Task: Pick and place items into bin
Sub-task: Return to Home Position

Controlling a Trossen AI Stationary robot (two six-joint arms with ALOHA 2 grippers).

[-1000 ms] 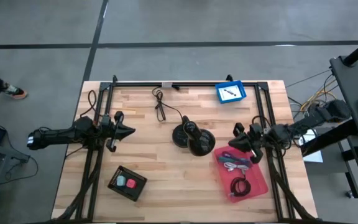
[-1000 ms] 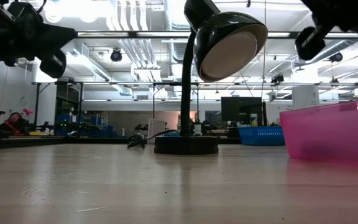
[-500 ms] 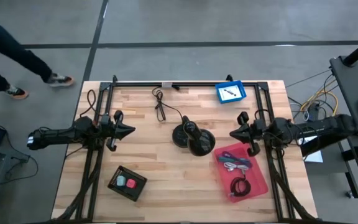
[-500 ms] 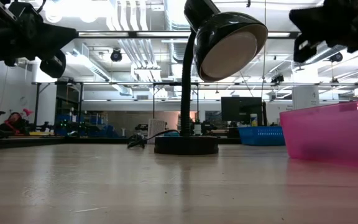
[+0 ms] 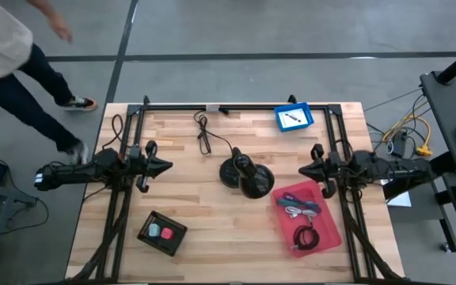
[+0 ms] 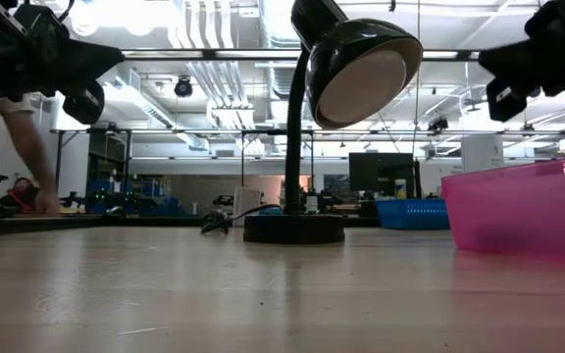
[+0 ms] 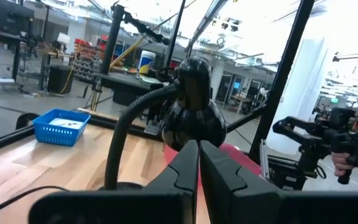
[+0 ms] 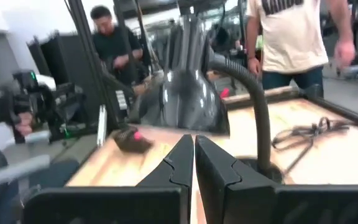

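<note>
Both claws hover closed and empty: left claw (image 5: 167, 166) over the bench's (image 5: 196, 229) left, right claw (image 5: 302, 169) near the bin (image 5: 330, 231), which seemingly holds cables (image 5: 301, 211).

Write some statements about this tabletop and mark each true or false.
The pink plastic bin holds a coiled black cable. True.
The black round-based desk lamp stands inside that bin. False: it stands on the wooden table beside it.
The small black bin is empty. False: it holds a pink cube and a pale-blue cube.
The left gripper and right gripper hover above the table, shut and empty. True.
</note>
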